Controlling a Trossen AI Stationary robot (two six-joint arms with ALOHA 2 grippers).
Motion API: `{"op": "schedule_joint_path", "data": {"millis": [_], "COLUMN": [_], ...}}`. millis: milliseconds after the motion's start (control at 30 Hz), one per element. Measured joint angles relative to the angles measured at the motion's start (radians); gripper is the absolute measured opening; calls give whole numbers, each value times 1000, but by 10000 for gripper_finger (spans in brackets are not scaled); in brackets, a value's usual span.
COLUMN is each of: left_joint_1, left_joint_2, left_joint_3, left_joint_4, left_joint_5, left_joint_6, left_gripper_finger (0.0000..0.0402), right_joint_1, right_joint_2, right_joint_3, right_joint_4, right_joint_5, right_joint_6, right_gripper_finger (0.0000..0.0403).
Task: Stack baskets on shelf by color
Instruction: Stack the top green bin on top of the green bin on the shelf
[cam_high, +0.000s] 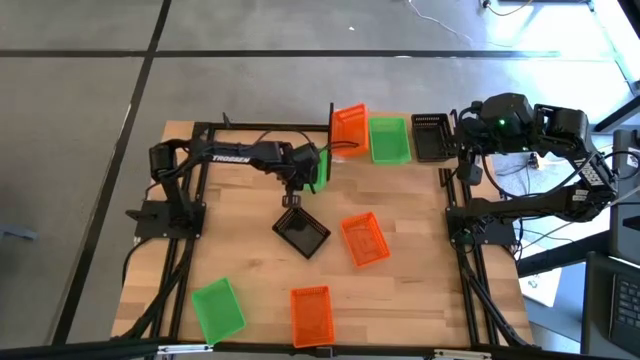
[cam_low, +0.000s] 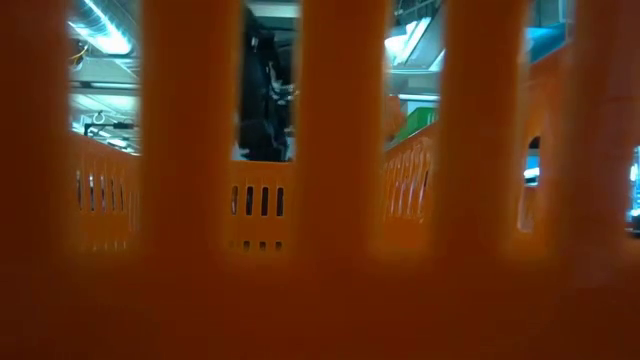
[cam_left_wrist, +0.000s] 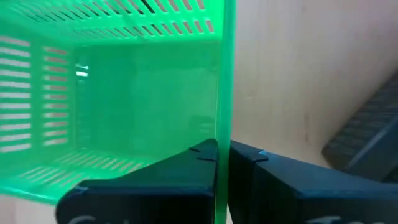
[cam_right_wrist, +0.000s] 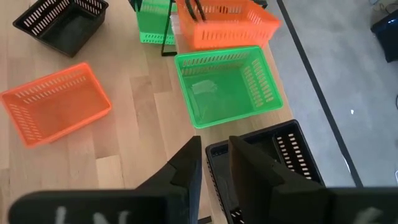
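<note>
In the high view my left gripper (cam_high: 312, 168) is shut on a green basket (cam_high: 322, 165) just short of the shelf's black upright (cam_high: 331, 125); the arm partly hides the basket. On the shelf sit an orange basket (cam_high: 350, 125), a green one (cam_high: 390, 140) and a black basket (cam_high: 430, 135). My right gripper (cam_high: 457, 125) is at that black basket's right end, part open above it. Flat on the table lie a black basket (cam_high: 302, 230), two orange ones (cam_high: 365, 240) (cam_high: 312, 315) and a green one (cam_high: 217, 308). My left gripper pinches one side wall of the green basket (cam_left_wrist: 219, 118), one finger (cam_left_wrist: 186, 171) inside the basket and one outside. The basket is upright and still low over the table. My right gripper holds nothing, its fingers well above the black basket. The basket rests on the shelf.
The low view is filled by the slotted wall of an orange basket (cam_low: 320, 250) right at the camera; through its slots show a dark arm (cam_low: 265, 100) and the room. Bare tabletop lies left of the black basket and right of the orange ones.
</note>
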Motion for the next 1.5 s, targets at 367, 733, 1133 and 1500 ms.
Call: {"op": "schedule_joint_path", "data": {"millis": [367, 733, 1133, 1500], "left_joint_1": [-9, -39, -45, -63], "left_joint_2": [0, 0, -1, 68], "left_joint_3": [187, 416, 823, 905], "left_joint_4": [-211, -574, -519, -72], "left_joint_5": [-49, -263, -330, -166], "left_joint_6": [0, -55, -110, 44], "left_gripper_finger": [0, 0, 0, 0], "right_joint_1": [0, 0, 0, 0], "right_joint_2": [0, 0, 0, -1], "right_joint_3": [0, 0, 0, 0], "right_joint_4": [0, 0, 0, 0], "right_joint_5": [0, 0, 0, 0], "right_joint_6": [-2, -3, -4, -4], "right_gripper_finger": [82, 82, 82, 82]}}
